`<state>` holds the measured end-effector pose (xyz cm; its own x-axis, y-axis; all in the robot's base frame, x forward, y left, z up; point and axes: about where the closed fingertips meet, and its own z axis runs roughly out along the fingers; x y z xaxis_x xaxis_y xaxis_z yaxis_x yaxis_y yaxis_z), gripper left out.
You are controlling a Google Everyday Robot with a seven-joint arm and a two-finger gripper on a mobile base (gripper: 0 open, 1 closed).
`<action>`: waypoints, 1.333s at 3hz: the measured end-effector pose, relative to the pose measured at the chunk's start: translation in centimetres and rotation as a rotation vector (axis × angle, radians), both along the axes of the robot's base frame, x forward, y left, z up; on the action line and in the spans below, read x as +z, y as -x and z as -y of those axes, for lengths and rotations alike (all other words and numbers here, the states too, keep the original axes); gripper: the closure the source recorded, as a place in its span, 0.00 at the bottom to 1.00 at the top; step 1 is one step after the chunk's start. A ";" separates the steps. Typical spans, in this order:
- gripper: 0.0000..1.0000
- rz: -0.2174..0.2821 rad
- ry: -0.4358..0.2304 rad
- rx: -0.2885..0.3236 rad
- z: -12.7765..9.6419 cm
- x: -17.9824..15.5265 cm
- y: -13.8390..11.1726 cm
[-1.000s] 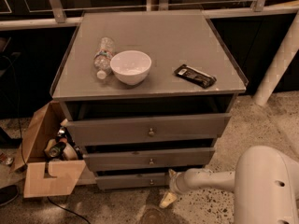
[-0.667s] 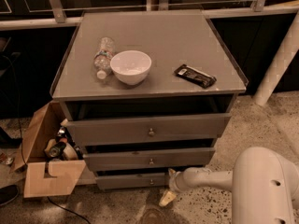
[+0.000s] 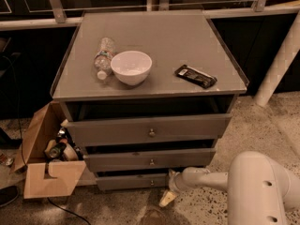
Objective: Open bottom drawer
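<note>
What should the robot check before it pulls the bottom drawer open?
1. Gripper close to the bottom drawer: ok, it hangs low, just right of the front.
2. Gripper on the knob: not ok, the knob shows bare to its left.
3. Drawer open: not ok, no tray shows.
4. Cardboard box out of the drawer's path: looks ok, it sits left of the cabinet.
5. What is inside the drawer: cannot tell, hidden.
</note>
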<state>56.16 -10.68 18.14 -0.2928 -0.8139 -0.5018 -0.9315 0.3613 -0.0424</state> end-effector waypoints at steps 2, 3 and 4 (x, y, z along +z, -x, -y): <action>0.00 -0.025 0.000 0.021 -0.3 -1.0 0.2; 0.00 -0.073 -0.023 0.029 -0.1 -0.3 1.9; 0.00 -0.084 -0.029 0.031 -0.1 0.0 2.2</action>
<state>53.96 -10.61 18.13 -0.3095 -0.8086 -0.5005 -0.9421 0.3320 0.0462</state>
